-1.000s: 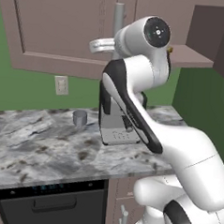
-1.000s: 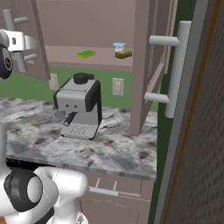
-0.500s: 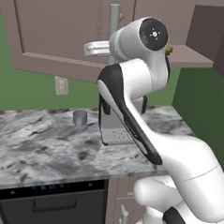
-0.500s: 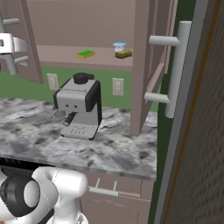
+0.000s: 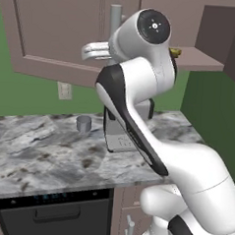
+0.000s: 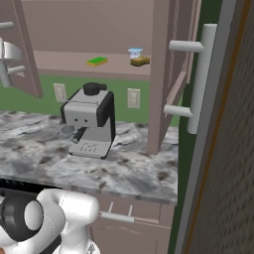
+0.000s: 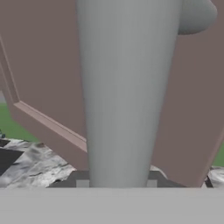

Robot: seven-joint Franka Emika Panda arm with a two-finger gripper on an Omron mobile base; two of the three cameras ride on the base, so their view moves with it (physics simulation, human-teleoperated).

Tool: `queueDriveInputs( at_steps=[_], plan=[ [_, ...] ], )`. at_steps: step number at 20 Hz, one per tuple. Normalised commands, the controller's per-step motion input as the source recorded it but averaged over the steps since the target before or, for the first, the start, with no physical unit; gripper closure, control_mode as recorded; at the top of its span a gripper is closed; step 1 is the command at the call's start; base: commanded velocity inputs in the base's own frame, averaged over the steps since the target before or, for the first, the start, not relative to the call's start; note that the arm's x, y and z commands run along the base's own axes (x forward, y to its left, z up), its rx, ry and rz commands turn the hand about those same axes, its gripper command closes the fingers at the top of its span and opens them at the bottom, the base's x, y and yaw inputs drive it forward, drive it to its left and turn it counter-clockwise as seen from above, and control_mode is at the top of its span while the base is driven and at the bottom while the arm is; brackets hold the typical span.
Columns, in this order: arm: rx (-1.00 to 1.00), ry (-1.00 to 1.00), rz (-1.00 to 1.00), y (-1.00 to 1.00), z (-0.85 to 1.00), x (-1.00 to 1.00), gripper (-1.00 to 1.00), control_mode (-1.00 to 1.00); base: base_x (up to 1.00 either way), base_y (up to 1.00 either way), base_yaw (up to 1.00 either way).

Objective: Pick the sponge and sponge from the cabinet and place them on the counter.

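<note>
My gripper point(image 7: 117, 183) is shut on the long grey bar handle point(image 7: 127, 92) of the cabinet's left door point(image 5: 60, 32), which stands partly swung out. The same handle point(image 5: 115, 18) rises behind my upper arm in the left base view. On the open cabinet shelf point(image 6: 74, 62) lie the green sponge point(image 6: 97, 61) and, to its right, the tan sponge point(image 6: 140, 61). The tan sponge point(image 5: 175, 52) also peeks past my arm. Below stretches the marble counter point(image 6: 124, 166).
A white cup with a blue rim point(image 6: 134, 52) stands beside the tan sponge. A coffee machine point(image 6: 89, 119) sits on the counter under the shelf, and a small grey cup point(image 5: 83, 123) stands left of it. The right cabinet door point(image 6: 171, 64) hangs open. A dishwasher point(image 5: 54, 214) is below the counter.
My hand has drawn the left door's handle a little further outward, swinging the door wider. The sponges have not moved.
</note>
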Motion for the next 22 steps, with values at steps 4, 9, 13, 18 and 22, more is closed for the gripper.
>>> queueDriveInputs(
  at_steps=[4, 9, 13, 18, 22],
  plan=[
    [-0.01, 0.03, -0.02, 0.14, 0.00, -0.12, 1.00, -1.00, 0.00, 0.00, 0.00],
    [0.00, 0.00, 0.00, 0.08, 0.00, 0.00, -1.00, -1.00, 0.00, 0.00, 0.00],
    [0.00, 0.00, 0.02, 0.00, 0.00, -0.21, -1.00, -1.00, 0.00, 0.00, 0.00],
    [0.00, 0.00, 0.07, 0.00, 0.05, -0.38, -1.00, -1.00, 0.00, 0.00, 0.00],
    [0.00, 0.00, 0.08, -0.02, 0.16, -0.34, -1.00, -1.00, 0.00, 0.00, 0.00]
  ],
)
